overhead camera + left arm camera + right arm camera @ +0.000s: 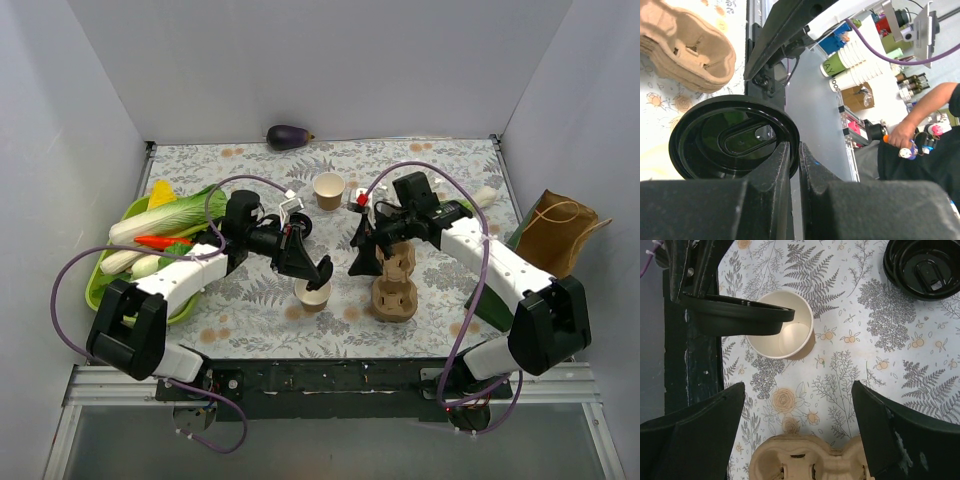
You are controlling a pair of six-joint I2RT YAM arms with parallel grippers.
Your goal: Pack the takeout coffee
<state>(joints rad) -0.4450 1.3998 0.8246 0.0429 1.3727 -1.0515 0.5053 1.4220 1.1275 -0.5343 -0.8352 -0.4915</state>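
Capping: black lid point(735, 137) over open paper cup point(782, 332), frame centre.
Left gripper point(795, 150) clamps the lid rim; right gripper point(797, 405) jaws spread wide, holding nothing.

lid point(735, 137): black plastic, glossy, smooth
cup point(790, 335): tan paper, matt; white smooth lining
cup carrier point(805, 462): tan moulded pulp, rough, matt
desk point(865, 365): printed fern-pattern cover, matt
right end effector point(798, 400): black plastic, matt, scuffed white at an edge
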